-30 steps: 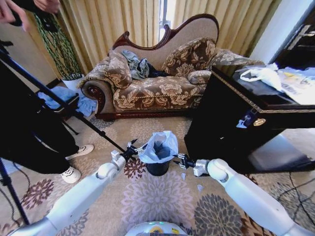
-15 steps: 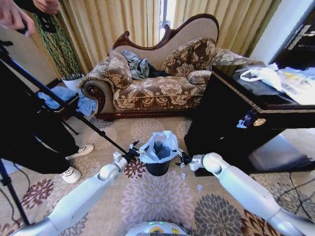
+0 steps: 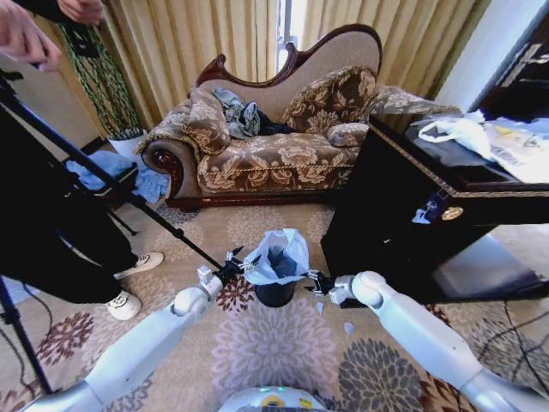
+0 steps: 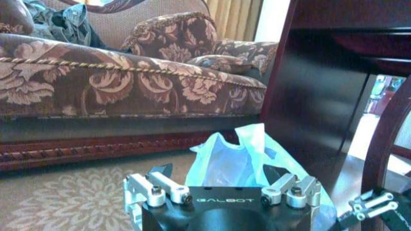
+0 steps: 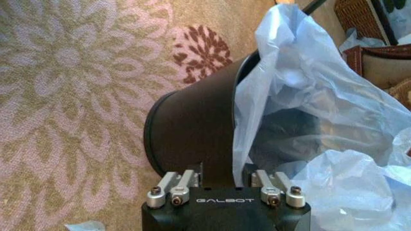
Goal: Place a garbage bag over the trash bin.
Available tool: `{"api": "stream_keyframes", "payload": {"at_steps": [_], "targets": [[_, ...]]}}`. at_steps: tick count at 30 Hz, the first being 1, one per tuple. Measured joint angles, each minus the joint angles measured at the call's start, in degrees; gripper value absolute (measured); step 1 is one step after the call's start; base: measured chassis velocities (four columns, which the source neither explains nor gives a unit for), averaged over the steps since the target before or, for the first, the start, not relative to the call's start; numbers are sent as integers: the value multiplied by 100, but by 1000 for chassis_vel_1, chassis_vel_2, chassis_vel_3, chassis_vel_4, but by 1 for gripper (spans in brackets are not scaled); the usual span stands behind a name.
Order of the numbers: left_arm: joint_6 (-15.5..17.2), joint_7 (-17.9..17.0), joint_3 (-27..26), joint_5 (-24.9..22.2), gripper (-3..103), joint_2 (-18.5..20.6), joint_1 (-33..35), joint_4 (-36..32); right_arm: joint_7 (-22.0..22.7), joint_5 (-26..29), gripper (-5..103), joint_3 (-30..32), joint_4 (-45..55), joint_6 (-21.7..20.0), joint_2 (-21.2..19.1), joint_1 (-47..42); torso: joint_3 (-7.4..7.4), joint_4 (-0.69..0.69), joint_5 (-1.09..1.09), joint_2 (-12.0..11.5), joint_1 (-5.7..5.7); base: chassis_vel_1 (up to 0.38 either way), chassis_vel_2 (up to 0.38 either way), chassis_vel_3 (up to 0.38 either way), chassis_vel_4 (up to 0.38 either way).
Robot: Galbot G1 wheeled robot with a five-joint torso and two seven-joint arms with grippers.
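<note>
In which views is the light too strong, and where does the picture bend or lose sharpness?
Head view: the window gap between the curtains is blown out white, and straight lines bow toward the edges, as on the black cabinet. Left wrist view: the sofa looks soft, and the bright strip beside the cabinet is washed out. Right wrist view: the garbage bag glares pale where light passes through; the trash bin stays dark.

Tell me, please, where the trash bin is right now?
The trash bin stands on the carpet before the sofa, between both grippers, beside the dark cabinet.
</note>
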Motion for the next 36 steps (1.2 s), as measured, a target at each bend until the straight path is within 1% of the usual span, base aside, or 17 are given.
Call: {"api": "stream_keyframes", "payload": {"at_steps": [1, 3, 6, 7, 9, 15, 19, 20, 26, 28, 29, 31, 33, 34, 36], "targets": [[-3, 2, -4, -8, 97, 13, 1, 0, 1, -46, 28, 31, 23, 0, 13, -60, 0, 1, 2, 0, 0, 0, 0, 0, 0], [-5, 3, -4, -12, 97, 19, 2, 0, 2, -54, 28, 47, 50, 1, 11, -97, 0, 1, 1, 0, 0, 0, 0, 0, 0], [-9, 5, -5, -30, 97, 44, 2, 0, 14, -48, 12, 86, 198, -6, -46, -268, 0, -1, 0, 0, 0, 0, 0, 0, 0], [-9, 5, -5, -30, 97, 44, 2, 0, 14, -48, 12, 86, 198, -6, -46, -268, 0, -1, 0, 0, 0, 0, 0, 0, 0], [-9, 5, -13, -32, 97, 57, 11, -1, 26, -45, 2, 101, 254, -8, -42, -361, 0, 1, 1, 0, 0, 0, 0, 0, 0], [-1, 2, 9, -57, 97, 57, 9, 41, 68, -44, 0, 161, 334, -8, -5, -604, 0, 0, 0, 0, 0, 0, 0, 0, 0], [8, -2, 47, -79, 97, 56, 22, 124, 139, -189, 0, 340, 320, 34, 209, -942, 0, -1, 1, 0, 0, 0, 0, 0, 0], [8, -2, 47, -79, 97, 56, 22, 124, 139, -189, 0, 340, 320, 34, 209, -942, 0, -1, 1, 0, 0, 0, 0, 0, 0], [17, -1, 96, -92, 97, 86, 38, 195, 266, -455, 0, 503, 200, 52, 544, -1151, 0, -1, -1, 0, 0, 0, 0, 0, 0], [20, 4, 141, -81, 97, 82, 27, 253, 358, -572, 0, 536, 153, 48, 673, -1198, 0, 1, 1, 0, 0, 0, 0, 0, 0], [20, 4, 141, -81, 97, 82, 27, 253, 358, -572, 0, 536, 153, 48, 673, -1198, 0, 1, 1, 0, 0, 0, 0, 0, 0], [19, 9, 265, -23, 97, 46, -16, 417, 505, -757, 0, 597, 61, 34, 879, -1260, 0, 1, 0, 0, 0, 0, 0, 0, 0], [19, 10, 303, -9, 97, 35, -31, 463, 532, -801, 0, 626, 34, 35, 930, -1274, 0, 0, 0, 0, 0, 0, 0, 0, 0], [17, 13, 417, 19, 97, 3, -81, 605, 607, -921, 0, 710, -44, 41, 1048, -1307, 0, 0, 0, 0, 0, 0, 0, 0, 0], [18, 14, 572, 24, 97, -43, -141, 776, 687, -1010, 0, 779, -135, 50, 1150, -1329, 0, 0, 0, 0, 0, 0, 0, 0, 0]]}}
